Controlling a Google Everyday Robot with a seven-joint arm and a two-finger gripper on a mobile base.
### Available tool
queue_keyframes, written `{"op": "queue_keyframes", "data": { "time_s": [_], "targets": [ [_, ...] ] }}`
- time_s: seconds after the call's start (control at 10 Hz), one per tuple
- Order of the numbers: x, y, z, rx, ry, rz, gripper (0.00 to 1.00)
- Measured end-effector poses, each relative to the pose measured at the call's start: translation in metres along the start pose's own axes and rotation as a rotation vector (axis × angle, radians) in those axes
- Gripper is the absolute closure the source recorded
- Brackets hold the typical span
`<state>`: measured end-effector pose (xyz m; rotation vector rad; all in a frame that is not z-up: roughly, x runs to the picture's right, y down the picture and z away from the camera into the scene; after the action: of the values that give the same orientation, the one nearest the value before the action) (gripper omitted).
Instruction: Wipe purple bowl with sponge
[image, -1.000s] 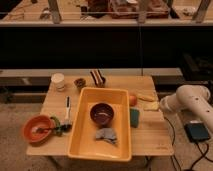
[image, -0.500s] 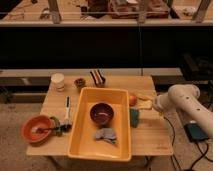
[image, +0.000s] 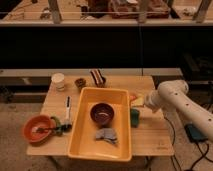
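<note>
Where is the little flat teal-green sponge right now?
In the camera view, the teal-green sponge lies on the wooden table just right of the yellow plastic tub, level with the dark purple bowl inside it; the gripper is just behind it.

The white arm (image: 182, 102) comes in from the lower right. Its thick rounded links rise to a bend just behind the jaws, then point leftward. The gripper (image: 141, 101) sits at its tip, low over the worktop's (image: 155, 135) right side, jaws spread apart and gripping nothing.
</note>
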<state>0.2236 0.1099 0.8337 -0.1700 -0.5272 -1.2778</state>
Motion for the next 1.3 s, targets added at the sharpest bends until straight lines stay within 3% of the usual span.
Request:
{"op": "queue_keyframes", "data": {
  "time_s": [0.6, 1.3],
  "targets": [
    [0.000, 0.004, 0.023, -0.073, -0.051, 0.025, 0.20],
    [0.002, 0.006, 0.039, -0.095, -0.072, 0.051, 0.20]
  ]
}}
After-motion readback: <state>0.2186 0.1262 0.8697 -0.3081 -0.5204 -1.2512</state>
